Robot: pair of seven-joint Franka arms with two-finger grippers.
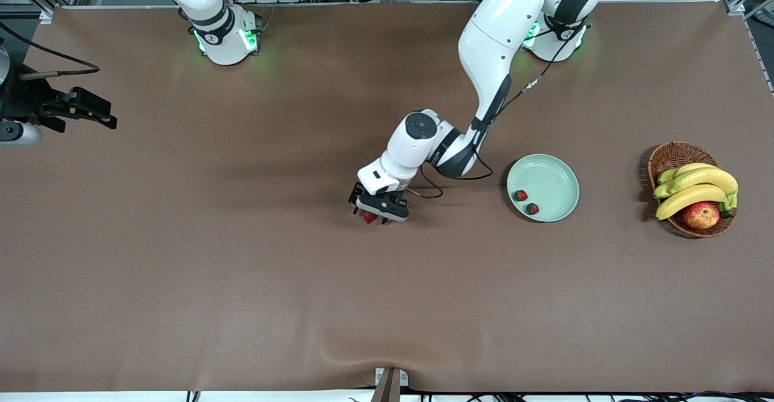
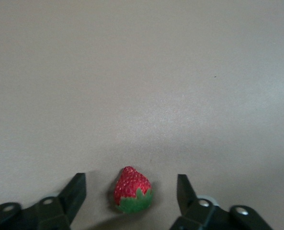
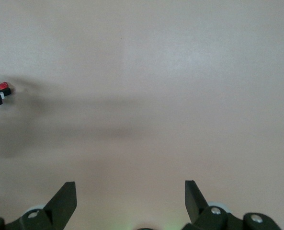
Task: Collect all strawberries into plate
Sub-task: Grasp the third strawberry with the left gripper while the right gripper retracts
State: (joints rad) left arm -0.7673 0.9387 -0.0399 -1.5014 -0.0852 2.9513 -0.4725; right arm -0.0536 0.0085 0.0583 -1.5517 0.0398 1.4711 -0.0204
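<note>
On the tabletop (image 1: 242, 305) lies the last loose strawberry (image 2: 132, 190), about mid-table, with the left gripper (image 1: 376, 216) lowered around it: its fingers (image 2: 74, 191) stand apart on either side of the berry, not yet touching it. Two strawberries (image 1: 520, 195) already rest in the plate (image 1: 559, 178), which sits toward the left arm's end, beside a wicker basket (image 1: 671, 154) of bananas and an apple. By my judgement two thirds is done; grasping and carrying this berry remains. Waiting by the right arm's end, the right gripper (image 3: 130, 201) is open and empty.
</note>
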